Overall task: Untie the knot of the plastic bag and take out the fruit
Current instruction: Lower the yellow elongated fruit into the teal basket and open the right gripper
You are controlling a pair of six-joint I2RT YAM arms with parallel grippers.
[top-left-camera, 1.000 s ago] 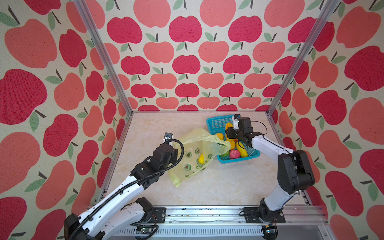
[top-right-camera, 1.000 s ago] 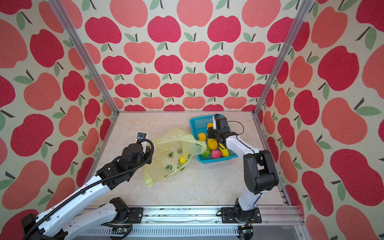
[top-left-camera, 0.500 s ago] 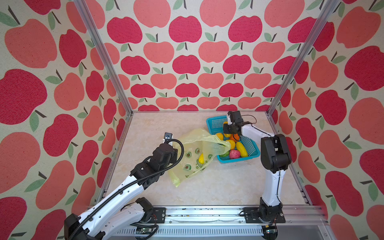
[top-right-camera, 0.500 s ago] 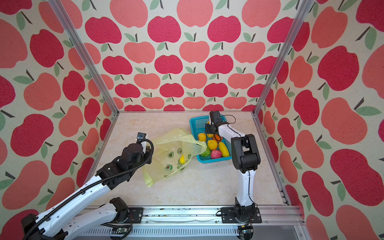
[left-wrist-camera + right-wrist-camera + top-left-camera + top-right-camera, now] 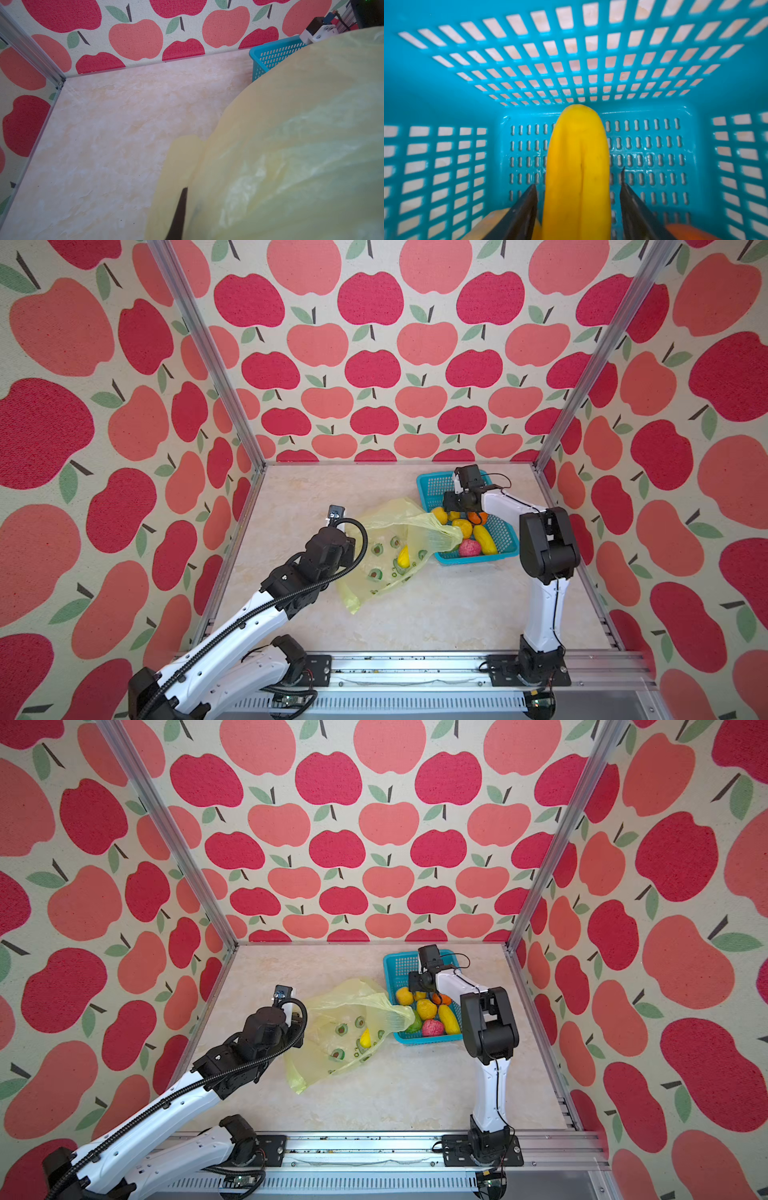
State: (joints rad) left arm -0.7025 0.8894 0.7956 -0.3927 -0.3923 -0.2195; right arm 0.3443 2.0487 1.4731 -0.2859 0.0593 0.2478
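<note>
The plastic bag, pale yellow with avocado prints, lies left of the basket with its open end draped on the basket's near corner. One yellow fruit shows through it. My left gripper is shut on the bag's left side; in the left wrist view one dark finger shows against the plastic. My right gripper hangs open inside the basket, with a gap on each side of a long yellow fruit lying between its jaws. The knot is out of view.
The teal basket stands at the back right and holds several fruits: orange, bumpy yellow, long yellow, pink. Apple-print walls close in three sides. The right arm's elbow stands beside the basket.
My right gripper has opened around the long yellow fruit in the basket, and its elbow has swung in closer. The left arm and the bag have not moved.
</note>
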